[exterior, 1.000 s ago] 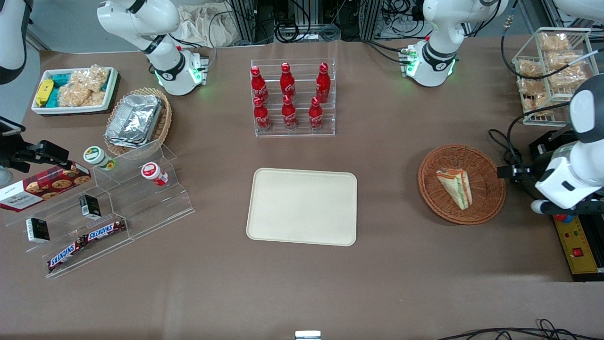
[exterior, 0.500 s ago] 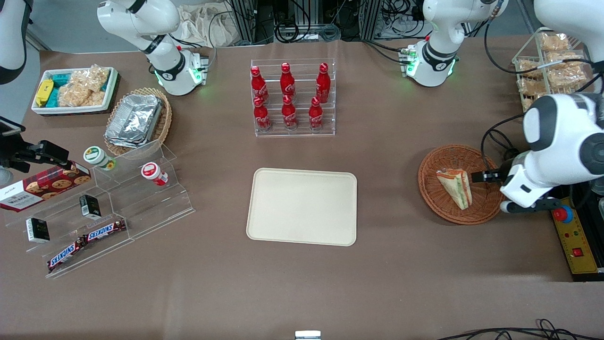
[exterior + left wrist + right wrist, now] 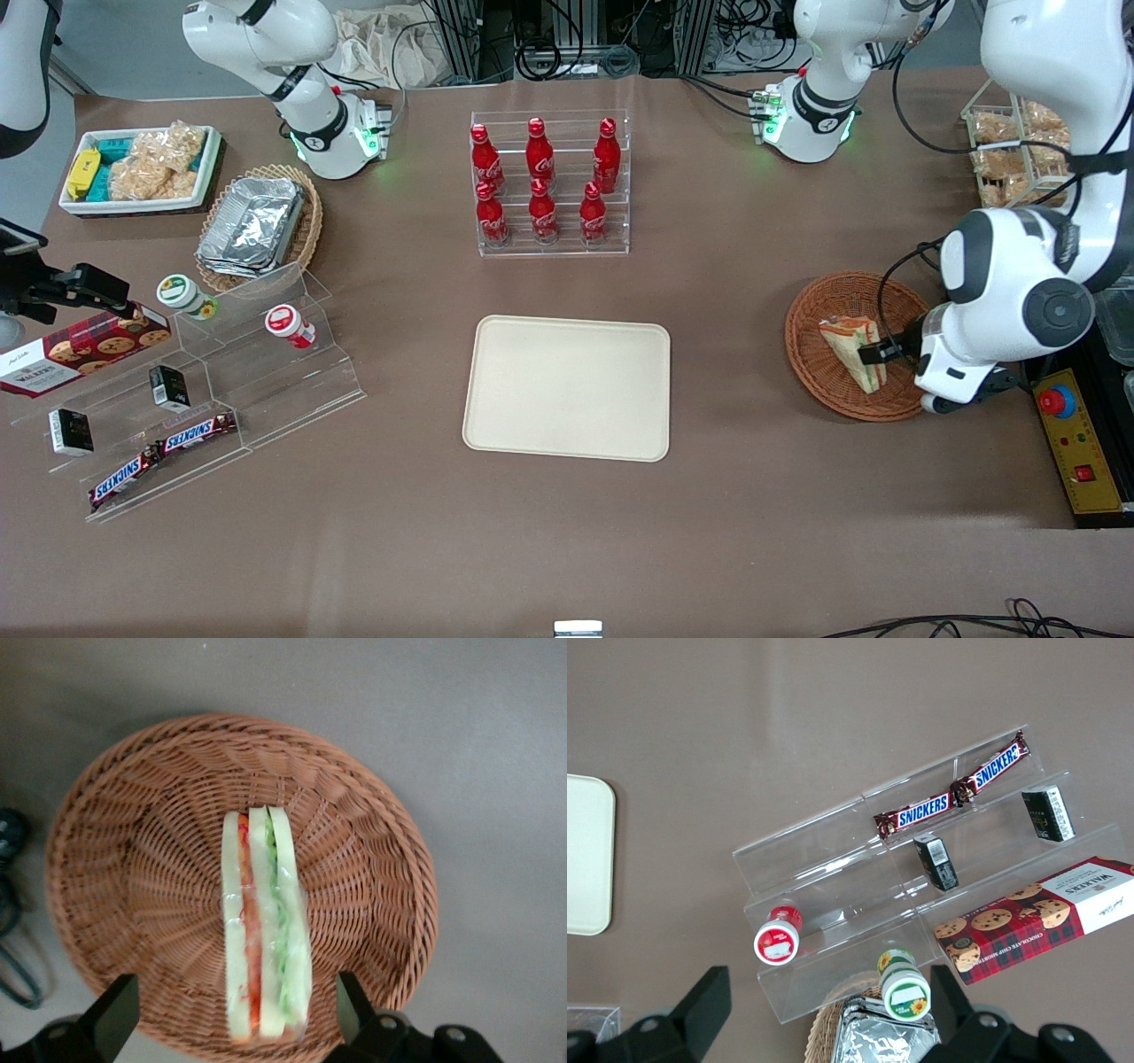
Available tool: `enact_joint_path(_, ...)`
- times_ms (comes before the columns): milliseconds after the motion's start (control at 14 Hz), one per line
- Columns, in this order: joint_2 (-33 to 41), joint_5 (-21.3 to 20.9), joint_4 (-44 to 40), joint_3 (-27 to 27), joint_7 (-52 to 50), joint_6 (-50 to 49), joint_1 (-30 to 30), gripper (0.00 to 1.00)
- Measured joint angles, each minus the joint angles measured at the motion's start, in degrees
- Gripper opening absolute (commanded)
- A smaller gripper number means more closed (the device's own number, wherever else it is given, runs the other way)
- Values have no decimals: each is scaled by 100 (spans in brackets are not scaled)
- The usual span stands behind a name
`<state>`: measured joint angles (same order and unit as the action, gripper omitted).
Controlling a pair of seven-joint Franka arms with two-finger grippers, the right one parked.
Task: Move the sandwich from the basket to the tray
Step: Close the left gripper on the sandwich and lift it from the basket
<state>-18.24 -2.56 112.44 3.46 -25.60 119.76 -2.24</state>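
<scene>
The sandwich (image 3: 852, 349), a wrapped white wedge with green and orange-red layers, lies in the round reddish-brown basket (image 3: 819, 372) toward the working arm's end of the table. It also shows in the left wrist view (image 3: 264, 921), in the basket (image 3: 133, 868). My left gripper (image 3: 877, 353) hangs just above the basket, over the sandwich's edge. In the wrist view the gripper (image 3: 235, 1020) is open, its fingers (image 3: 115, 1014) standing one to each side of the sandwich's wide end, apart from it. The cream tray (image 3: 567, 387) lies bare at the table's middle.
An acrylic rack of red cola bottles (image 3: 542, 182) stands farther from the camera than the tray. A wire rack of bagged snacks (image 3: 1019, 151) and a yellow control box (image 3: 1076, 452) sit near the working arm. A stepped acrylic shelf (image 3: 195, 390) with snacks lies toward the parked arm's end.
My left arm has swung in from the table's end and come over the basket; the gripper now hangs above the sandwich. Sandwich, basket and tray have not moved.
</scene>
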Motion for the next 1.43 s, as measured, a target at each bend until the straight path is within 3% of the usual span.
enact_joint_path(286,-256,53,295,0,-344,426,0,98)
enact_joint_path(643,-349,63,370,0,-408,426,0,68)
enact_joint_path(786,-368,73,370,0,-414,427,0,48)
enact_joint_path(1000,-375,114,366,1,-423,427,0,7)
enact_joint_path(1071,-372,123,351,11,-423,425,0,0)
enact_joint_path(1214,-344,126,260,65,-423,291,0,0)
enact_joint_path(1429,-142,128,-312,190,-416,-665,3,0)
